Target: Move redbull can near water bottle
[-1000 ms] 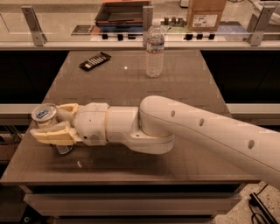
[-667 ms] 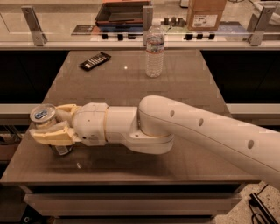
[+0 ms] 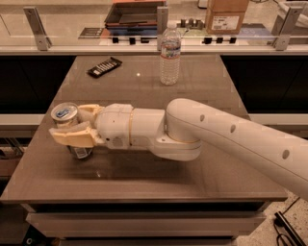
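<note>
The redbull can stands at the left edge of the brown table, silver top with a blue tab area facing up. My gripper reaches in from the right, with one cream finger in front of the can and one behind it, closed around the can's body. The can's base shows below the front finger. The water bottle, clear with a white cap and pale label, stands upright at the far middle of the table, well away from the can.
A black wrapped snack bar lies at the far left of the table. A counter behind holds a dark tray and a cardboard box. My white arm crosses the right half of the table.
</note>
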